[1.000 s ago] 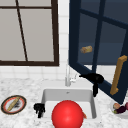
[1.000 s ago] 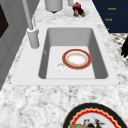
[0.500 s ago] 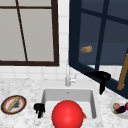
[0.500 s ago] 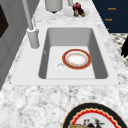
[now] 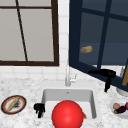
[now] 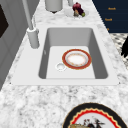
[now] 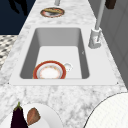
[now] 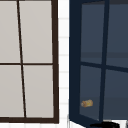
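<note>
Since the earlier front view, the right hand is being seen further right along the lower edge of the dark blue glass-paned cabinet door, fingers laid straight against it, apparently swinging it. Continued pushing toward three o'clock seems called for. The left hand is being left curled, holding nothing, at nine o'clock of the white sink.

Navy cabinet door with a tan bar handle, black right hand beside it, red-rimmed plate in the white sink, grey-speckled marble desk.
</note>
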